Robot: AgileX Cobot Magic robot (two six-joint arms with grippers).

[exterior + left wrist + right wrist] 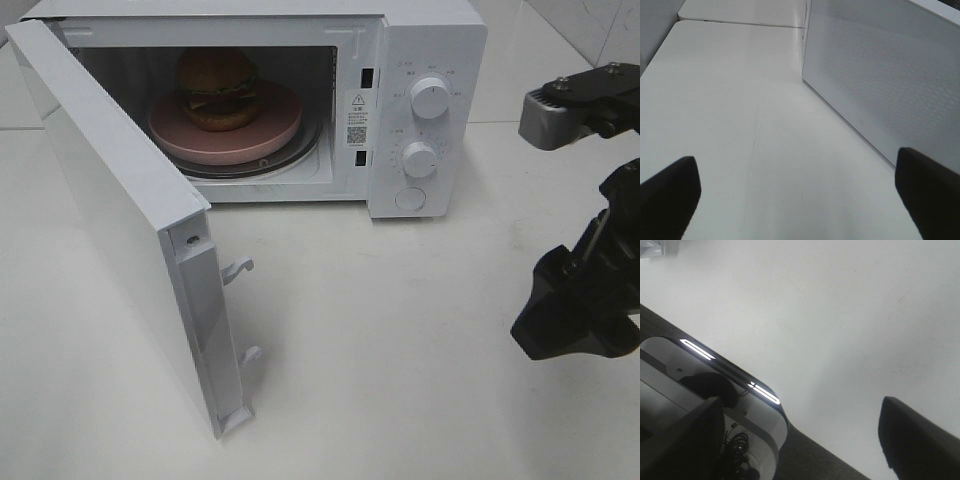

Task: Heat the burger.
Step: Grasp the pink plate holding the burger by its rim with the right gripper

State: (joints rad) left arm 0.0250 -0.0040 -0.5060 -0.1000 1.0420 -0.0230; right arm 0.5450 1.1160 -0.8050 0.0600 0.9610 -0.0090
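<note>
Well, both pairs of jaws stood wide open and empty: my left gripper hung near the dotted white microwave door, my right gripper over the matte white table. The burger, round and glossy, sat well apart from both on a smooth pink plate inside the open microwave.
</note>
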